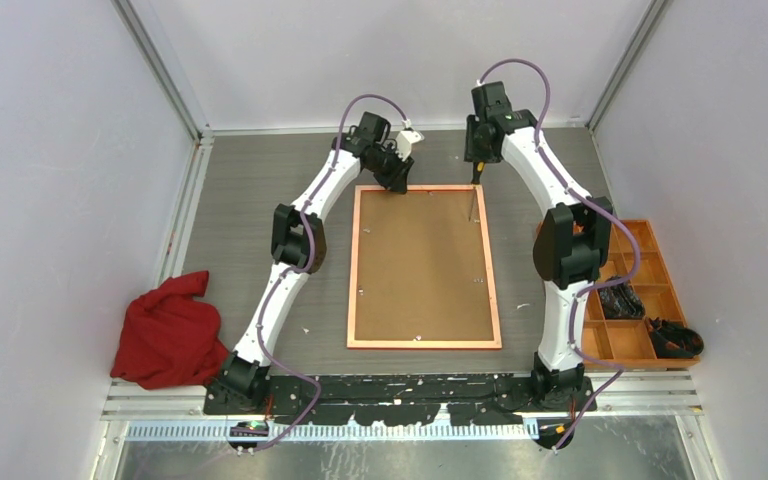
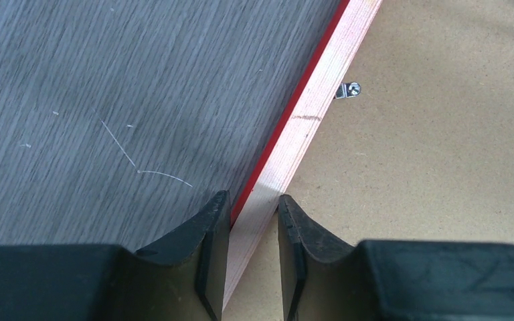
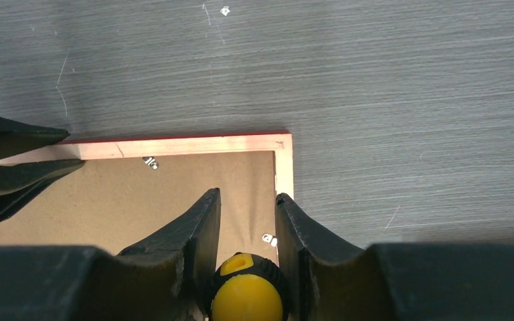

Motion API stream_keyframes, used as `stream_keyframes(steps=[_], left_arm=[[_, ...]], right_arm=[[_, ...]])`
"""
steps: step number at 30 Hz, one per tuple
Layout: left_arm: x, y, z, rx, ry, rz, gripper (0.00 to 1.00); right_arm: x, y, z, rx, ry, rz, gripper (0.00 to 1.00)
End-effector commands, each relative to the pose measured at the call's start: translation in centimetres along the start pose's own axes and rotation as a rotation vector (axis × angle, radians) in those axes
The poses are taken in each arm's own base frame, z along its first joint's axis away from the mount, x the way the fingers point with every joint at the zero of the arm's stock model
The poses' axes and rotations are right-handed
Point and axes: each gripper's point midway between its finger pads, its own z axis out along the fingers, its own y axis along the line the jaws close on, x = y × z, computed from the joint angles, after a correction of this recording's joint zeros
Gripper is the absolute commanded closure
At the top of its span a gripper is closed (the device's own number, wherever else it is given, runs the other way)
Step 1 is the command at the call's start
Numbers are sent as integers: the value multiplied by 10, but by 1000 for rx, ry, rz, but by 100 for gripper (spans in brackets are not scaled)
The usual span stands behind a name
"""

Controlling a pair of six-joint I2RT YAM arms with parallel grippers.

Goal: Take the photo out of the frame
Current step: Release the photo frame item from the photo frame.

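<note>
Brown board is facing up inside the frame (image 1: 424,343), which is lying face down on the grey tabletop (image 1: 260,180) between the two arms. The photo must be lying underneath, and I am not seeing any of it. Looking from the near rail across the backing board (image 1: 420,265), both arms are working at the far rail. The left end effector (image 2: 253,200) is straddling that rail near its left corner, jaws narrow, one finger outside by the red edge and one over the board. I cannot tell whether they are actually pinching. The right end effector (image 3: 246,197) is gripping a yellow-and-black screwdriver (image 3: 246,294), which is pointing down at the board just inside the far right corner, near a small metal clip (image 3: 268,239).

I am worrying about the blade slipping off so small a clip and gouging the board. The frame is lying loose, so a sideways push could be sliding it unless the left hold is firm. Lifting the board while any clip is turned inward could be bending it or creasing the print.

A red cloth (image 1: 165,335) is lying at the near left, well apart. An orange tray (image 1: 625,340) holding dark bits is sitting at the near right, beside the right arm. Neither is blocking anything. The board and its clips are what is standing in the way.
</note>
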Motion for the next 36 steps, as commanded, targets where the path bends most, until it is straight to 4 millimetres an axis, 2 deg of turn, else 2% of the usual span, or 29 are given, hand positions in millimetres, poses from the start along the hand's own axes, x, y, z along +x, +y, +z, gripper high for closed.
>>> stream_keyframes(steps=[1,11,25,36], left_arm=[[16,0,4,1,47,-30,74],[16,2,5,-9,48,-37,74],[17,5,6,-28,52,-44,74],[17,5,6,-32,54,-49,74]], right_arm=[[-38,-8,-18,47,-118,46,99],[-25,-14,-3,88,-71,26,99],[-19,-21,6,128,-52,5,99],[-12,-18,13,121,-27,-4,99]])
